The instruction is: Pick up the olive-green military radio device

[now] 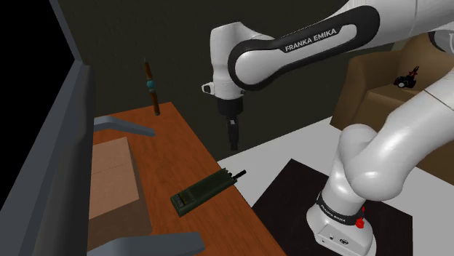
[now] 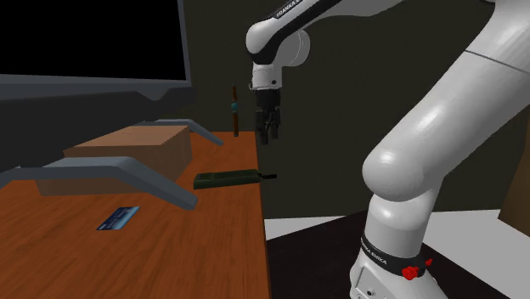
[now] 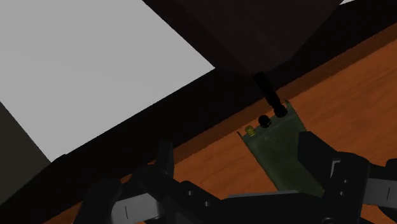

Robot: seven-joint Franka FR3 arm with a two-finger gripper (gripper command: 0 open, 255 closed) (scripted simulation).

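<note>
The olive-green radio (image 1: 204, 192) lies flat on the wooden desk (image 1: 185, 134), close to the desk's edge. Its black antenna (image 1: 237, 174) pokes out over that edge. In the second exterior view the radio (image 2: 227, 178) rests beside the cardboard box. My black gripper (image 1: 233, 142) hangs in the air above the antenna end, well clear of it, also seen as the gripper (image 2: 270, 136) over the desk edge. In the wrist view the gripper (image 3: 238, 168) stands open; the radio (image 3: 275, 146) lies below, partly behind the right finger (image 3: 313, 159). Nothing is held.
A cardboard box (image 1: 110, 180) sits on the desk beyond the radio. A monitor (image 2: 93, 42) on grey stand legs (image 2: 127, 174) spans the back. A small blue card (image 2: 117, 219) lies on the wood. A thin brown stick (image 1: 151, 87) stands at the far end.
</note>
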